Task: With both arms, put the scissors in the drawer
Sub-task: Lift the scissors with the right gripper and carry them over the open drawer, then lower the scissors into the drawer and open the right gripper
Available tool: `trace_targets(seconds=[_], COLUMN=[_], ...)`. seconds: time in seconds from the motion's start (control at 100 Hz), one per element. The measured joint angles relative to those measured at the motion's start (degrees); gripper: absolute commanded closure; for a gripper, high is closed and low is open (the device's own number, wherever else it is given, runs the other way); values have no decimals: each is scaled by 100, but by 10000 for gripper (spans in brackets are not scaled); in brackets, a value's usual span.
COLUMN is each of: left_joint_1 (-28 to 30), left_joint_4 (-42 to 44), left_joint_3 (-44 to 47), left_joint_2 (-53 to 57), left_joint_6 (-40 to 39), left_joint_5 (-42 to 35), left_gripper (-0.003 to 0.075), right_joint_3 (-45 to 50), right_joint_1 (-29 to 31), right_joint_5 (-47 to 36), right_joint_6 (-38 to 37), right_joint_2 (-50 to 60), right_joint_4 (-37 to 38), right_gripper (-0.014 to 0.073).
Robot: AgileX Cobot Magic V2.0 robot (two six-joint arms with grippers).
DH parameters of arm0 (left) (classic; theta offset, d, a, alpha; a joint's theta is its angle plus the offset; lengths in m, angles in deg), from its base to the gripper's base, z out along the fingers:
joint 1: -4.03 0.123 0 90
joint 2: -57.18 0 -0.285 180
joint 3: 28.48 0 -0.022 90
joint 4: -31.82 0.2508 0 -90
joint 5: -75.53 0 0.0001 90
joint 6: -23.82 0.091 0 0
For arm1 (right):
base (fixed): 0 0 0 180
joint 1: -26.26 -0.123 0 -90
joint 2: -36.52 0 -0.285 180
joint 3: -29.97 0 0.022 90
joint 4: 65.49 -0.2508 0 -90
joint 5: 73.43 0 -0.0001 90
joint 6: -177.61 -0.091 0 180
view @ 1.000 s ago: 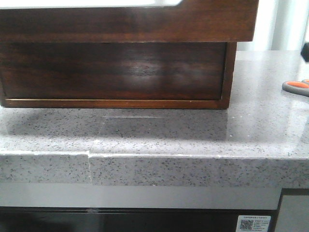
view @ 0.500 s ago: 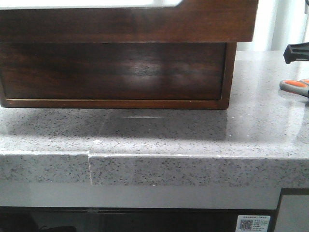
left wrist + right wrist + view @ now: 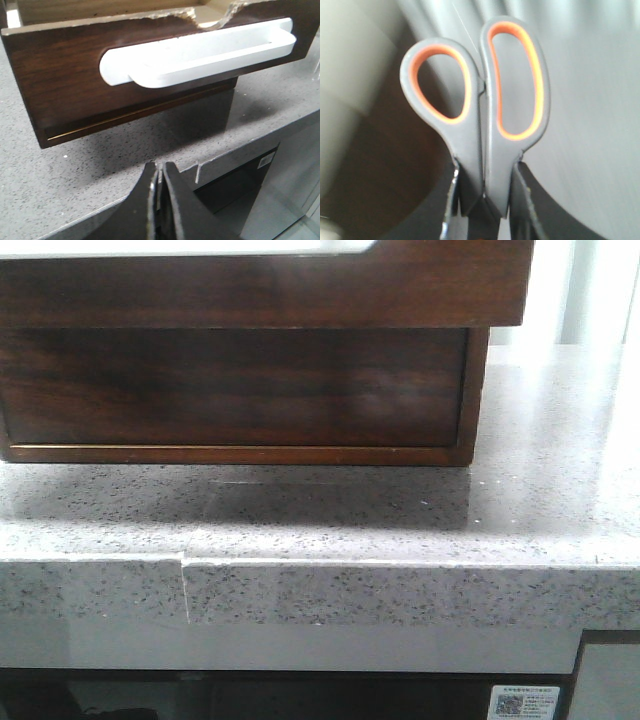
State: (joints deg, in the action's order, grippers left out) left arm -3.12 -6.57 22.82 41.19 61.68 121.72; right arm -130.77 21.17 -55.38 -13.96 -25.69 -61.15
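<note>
The scissors [image 3: 492, 150] have grey handle loops lined in orange. They show only in the right wrist view, loops pointing away from the wrist against a blurred background. My right gripper [image 3: 485, 170] is shut on them at the base of the handles. The drawer [image 3: 260, 285] is a dark glossy wooden front, pulled out towards the front camera. In the left wrist view the drawer [image 3: 60, 85] shows the notch in its top edge and a white elongated shape on its face. My left gripper [image 3: 160, 167] is shut and empty, over the counter's front edge, short of the drawer.
The wooden box frame [image 3: 230, 390] stands on a speckled grey stone counter [image 3: 540, 490]. The counter's front edge [image 3: 400, 590] runs across the front view, with a dark cabinet below. Neither arm shows in the front view.
The scissors lay on the counter at the front view's right edge, with a black gripper piece above them half a second ago. Both have left that view.
</note>
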Motion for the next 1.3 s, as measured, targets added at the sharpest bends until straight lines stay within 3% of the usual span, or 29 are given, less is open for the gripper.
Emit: trace_targets(seconds=[0.13, 0.27, 0.59, 0.72, 0.91, 1.3], left_joint_1=[0, 0, 0, 0, 0, 0], left_joint_4=[-14, -28, -27, -27, -27, -27], left_joint_3=[0, 0, 0, 0, 0, 0], left_joint_2=[0, 0, 0, 0, 0, 0], left_joint_6=[0, 0, 0, 0, 0, 0], left_joint_5=[0, 12, 22, 22, 34, 34], left_gripper=[739, 739, 739, 739, 739, 739], right_joint_3=[-481, -1171, -1776, -1776, -1776, -1776], right_joint_1=[-669, -1556, -3939, -4561, -4697, -4227], right_joint_5=[-692, -599, 239, 276, 276, 247], right_joint_6=[293, 681, 2816, 3161, 3262, 3223], right_joint_2=[565, 553, -802, -1572, -2491, -2876], right_joint_4=[0, 153, 473, 1113, 2281, 2440], right_gripper=[669, 669, 669, 669, 669, 669])
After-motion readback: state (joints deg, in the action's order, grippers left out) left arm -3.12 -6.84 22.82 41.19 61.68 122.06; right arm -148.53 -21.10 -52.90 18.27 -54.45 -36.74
